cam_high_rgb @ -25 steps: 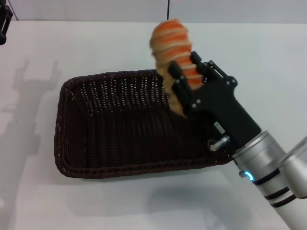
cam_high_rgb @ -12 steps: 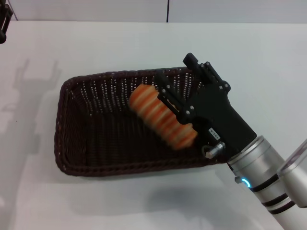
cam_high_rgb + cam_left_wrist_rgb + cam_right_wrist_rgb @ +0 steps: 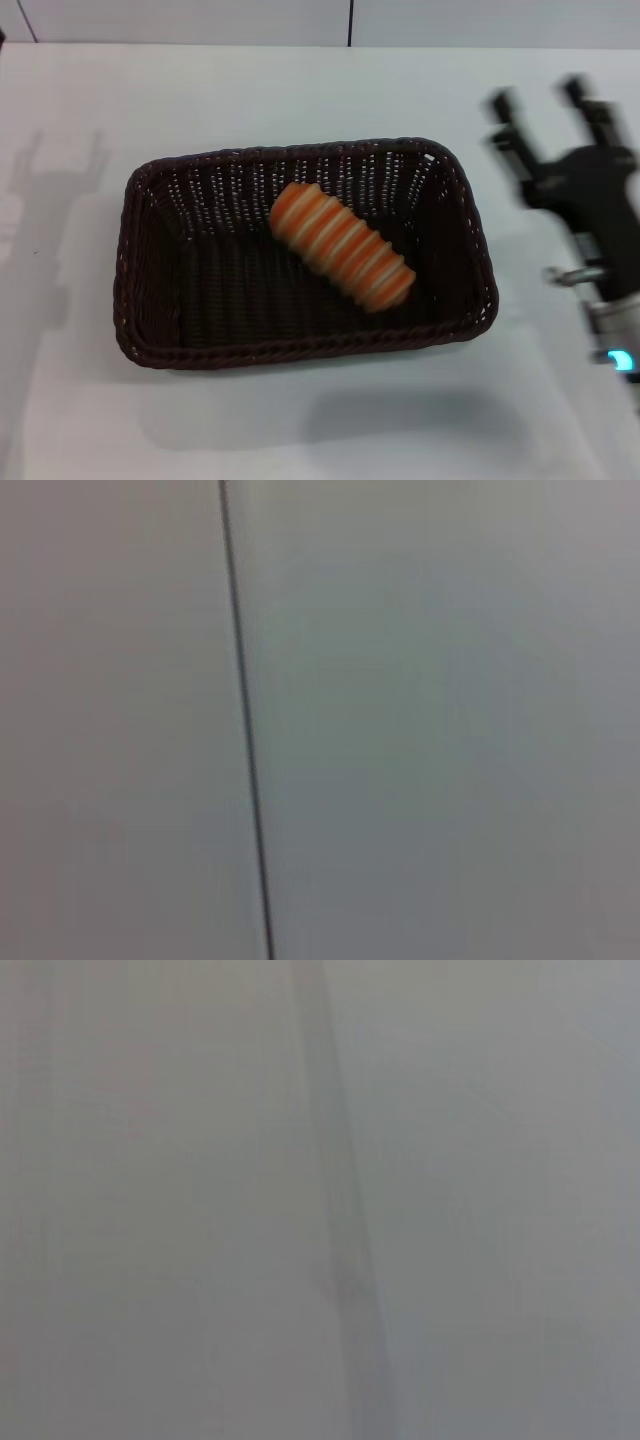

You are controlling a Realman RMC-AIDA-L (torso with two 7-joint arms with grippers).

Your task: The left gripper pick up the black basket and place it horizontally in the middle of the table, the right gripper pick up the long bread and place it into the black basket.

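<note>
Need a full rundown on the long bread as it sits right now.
The long bread, an oblong toy loaf with orange-brown crust and cream crosswise ridged stripes, lies on its side on the floor of the dark woven wicker black basket. It runs diagonally, one end toward the back wall, the other toward the front right corner. Nothing grips it; the open right gripper is off beside the basket.

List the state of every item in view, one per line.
black basket: upright on the table, long side across, holding the bread.
long bread: lying diagonally on the basket floor, not gripped.
right claw: open, empty, off to the basket's right side, clear of it.
left claw: not in view.
table: white, bearing the basket.
</note>
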